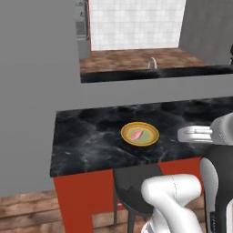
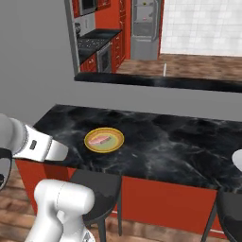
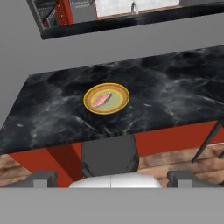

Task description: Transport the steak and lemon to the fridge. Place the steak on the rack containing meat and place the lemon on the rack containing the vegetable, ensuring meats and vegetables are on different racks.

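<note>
I am holding my claw (image 3: pixel 111 178) wide open with nothing in it, back from the near edge of the black surface (image 3: pixel 175 96). The pink steak (image 3: pixel 101 99) is lying on a yellow plate (image 3: pixel 106 98), up at 12 o'clock from my claw. A dark stool (image 3: pixel 109 155) is sitting between us.

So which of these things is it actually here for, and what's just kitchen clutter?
For the job:
- steak, lying on the yellow plate
- gripper, open and holding nothing, back from the counter

Just there:
- black marble counter
- dark stool under the counter's edge
- faucet on the far counter
</note>
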